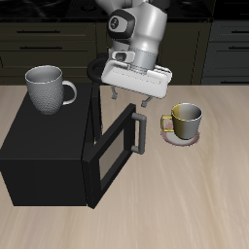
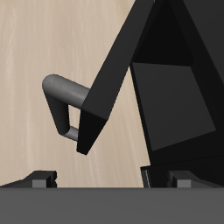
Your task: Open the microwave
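Step in hand: swinging the door. The large matte black box microwave (image 1: 47, 156) sits on the light wood-grain table (image 1: 209, 199), and its hinged door (image 1: 115, 156) stands partly open, roughly halfway by my read, with the dark cavity showing behind it in the wrist view.

The white-and-grey two-finger gripper (image 1: 130, 98) hangs just above and slightly behind the door's free edge. The grey bar handle (image 1: 140, 129) sits just below the fingers and apart from them, nothing between them. Fingers look spread (only the tips show in the wrist view, wide apart), holding nothing.

Next move, as I judge it: either call it done if this angle counts, or come down beside the handle or behind the door's inner face and push it further out along its arc. Push has to follow the hinge curve, not a straight line, or the fingers slip off the edge.

Room:
- bare table ahead of the door on the swing side, open enough for more travel
- yellow-green metallic mug (image 1: 183, 121) on a small pinkish round coaster (image 1: 178, 139) stands near the tool, off to the side just past the handle; wide sweep could clip it
- grey ribbed mug (image 1: 46, 89) on the microwave roof is well apart from the tool, no issue

Door's top corner is the closest hard edge under the gripper.
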Available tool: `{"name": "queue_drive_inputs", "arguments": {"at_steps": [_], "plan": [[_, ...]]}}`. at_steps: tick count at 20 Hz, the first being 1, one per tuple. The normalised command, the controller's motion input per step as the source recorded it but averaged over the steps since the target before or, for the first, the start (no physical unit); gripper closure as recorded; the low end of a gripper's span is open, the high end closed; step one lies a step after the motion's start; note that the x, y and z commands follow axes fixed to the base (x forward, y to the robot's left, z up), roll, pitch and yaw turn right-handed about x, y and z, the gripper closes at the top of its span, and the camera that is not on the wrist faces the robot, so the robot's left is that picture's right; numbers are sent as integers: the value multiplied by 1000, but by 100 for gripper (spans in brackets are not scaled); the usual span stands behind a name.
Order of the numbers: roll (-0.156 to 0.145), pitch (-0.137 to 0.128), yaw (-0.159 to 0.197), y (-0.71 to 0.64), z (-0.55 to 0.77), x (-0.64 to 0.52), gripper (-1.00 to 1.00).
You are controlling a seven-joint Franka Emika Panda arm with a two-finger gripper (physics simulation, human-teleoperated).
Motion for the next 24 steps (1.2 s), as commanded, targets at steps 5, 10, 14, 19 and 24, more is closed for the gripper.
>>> {"name": "queue_drive_inputs", "arguments": {"at_steps": [5,10,14,19,24], "plan": [[-6,-52,72,-78,173,179,-100],[2,-3,44,-63,14,290,-100],[3,20,-18,-7,-76,258,-100],[10,40,-38,184,-195,385,-100],[67,-11,-26,346,-53,115,-100]]}}
